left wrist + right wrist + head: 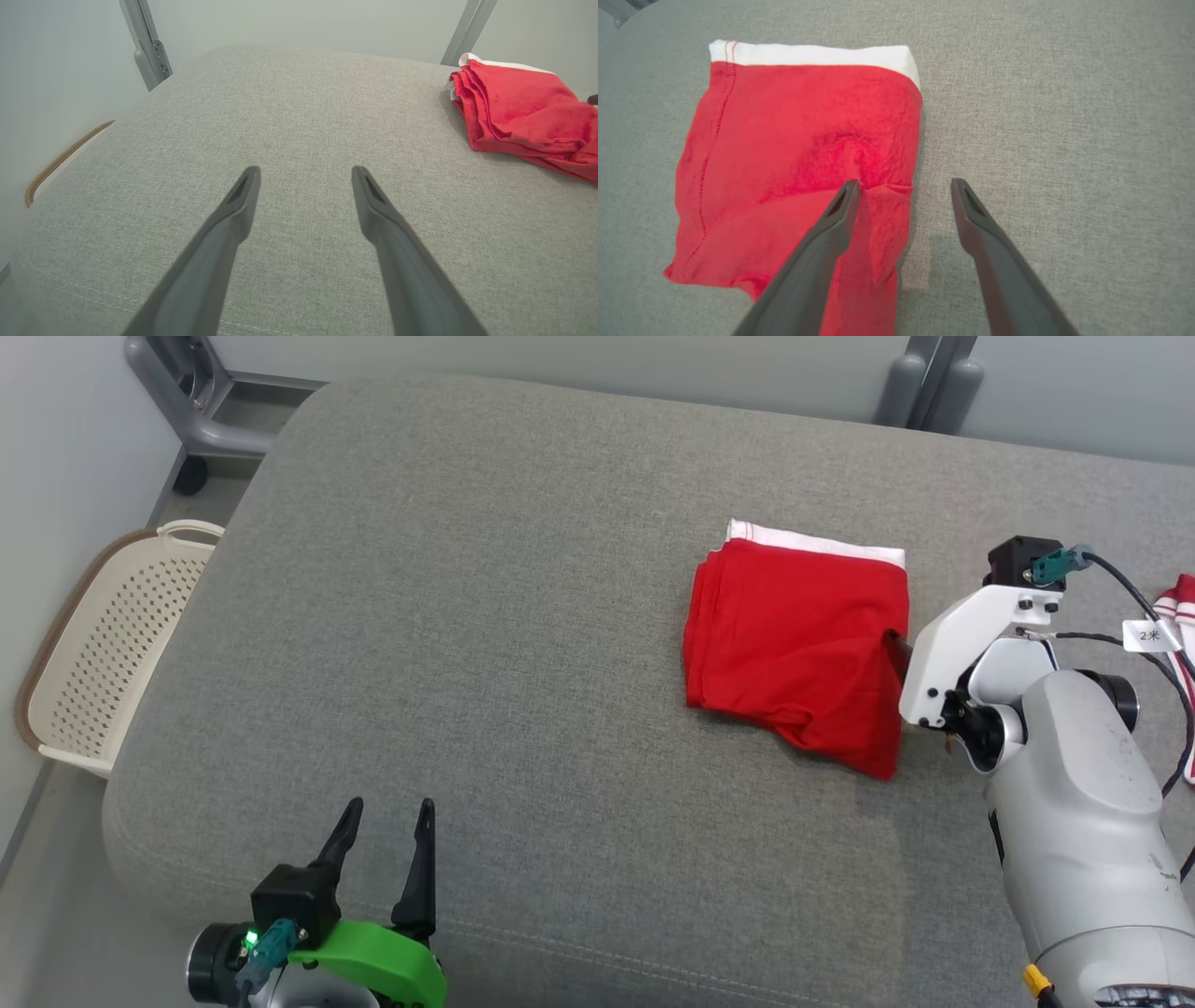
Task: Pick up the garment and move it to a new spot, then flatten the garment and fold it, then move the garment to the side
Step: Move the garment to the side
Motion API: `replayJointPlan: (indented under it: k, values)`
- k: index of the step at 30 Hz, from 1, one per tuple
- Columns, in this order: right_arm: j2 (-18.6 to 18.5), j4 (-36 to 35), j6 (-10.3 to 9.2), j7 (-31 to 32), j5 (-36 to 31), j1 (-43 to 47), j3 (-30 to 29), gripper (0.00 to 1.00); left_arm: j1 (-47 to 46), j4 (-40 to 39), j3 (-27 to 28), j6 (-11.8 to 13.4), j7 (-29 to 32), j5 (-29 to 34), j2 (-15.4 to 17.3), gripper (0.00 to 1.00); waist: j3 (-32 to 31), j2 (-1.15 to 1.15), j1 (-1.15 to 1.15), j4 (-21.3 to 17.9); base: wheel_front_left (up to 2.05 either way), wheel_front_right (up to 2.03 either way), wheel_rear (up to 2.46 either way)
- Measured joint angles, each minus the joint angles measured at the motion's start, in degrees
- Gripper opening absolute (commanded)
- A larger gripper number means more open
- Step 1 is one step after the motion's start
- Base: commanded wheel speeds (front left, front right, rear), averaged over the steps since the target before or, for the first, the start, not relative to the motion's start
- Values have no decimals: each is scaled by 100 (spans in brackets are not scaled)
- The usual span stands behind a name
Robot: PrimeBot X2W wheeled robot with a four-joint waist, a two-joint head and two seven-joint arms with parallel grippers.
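Empty, spread wide, right hand [904,184] straddles edge of folded red, white-banded cloth garment [798,140]; a snagging finger [831,224] could unfold it.

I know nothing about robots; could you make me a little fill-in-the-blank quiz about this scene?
The folded garment is ___ with a white band.
The left gripper and the right gripper both stand ___.
The cream basket stands on the robot's ___ side.
Missing words: red, open, left.
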Motion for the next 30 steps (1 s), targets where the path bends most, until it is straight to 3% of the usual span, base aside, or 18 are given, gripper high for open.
replayJointPlan:
  k: [8,15,16,17,18,20,30]
  values:
    - [2,57,0,66,243,38,-31,100,-145,12,-40,0,-1,-1,-8,100,247,0,0,-4,0,0,0]
    - [-8,533,0,-99,657,-12,-116,100,-225,78,-67,-25,-18,-10,-22,100,374,0,0,66,0,0,0]
    - [-9,626,0,-163,695,-62,-107,93,-232,83,-70,-26,-20,-11,-22,100,394,0,0,76,0,0,0]
    - [-12,719,0,-214,780,-118,-89,57,-246,93,-70,-26,-31,-13,-22,100,414,0,0,85,0,0,0]
    - [-18,813,0,-276,831,-164,-76,30,-265,98,-74,-26,-34,-16,-22,100,431,0,0,94,0,0,0]
    - [-20,983,0,-413,829,-254,-56,0,-300,107,-71,-26,-44,-18,-22,100,458,0,0,106,0,0,0]
    - [-3,1778,1,-929,493,-623,-107,0,-310,151,-63,9,-83,-34,-18,100,389,0,0,37,0,0,0]
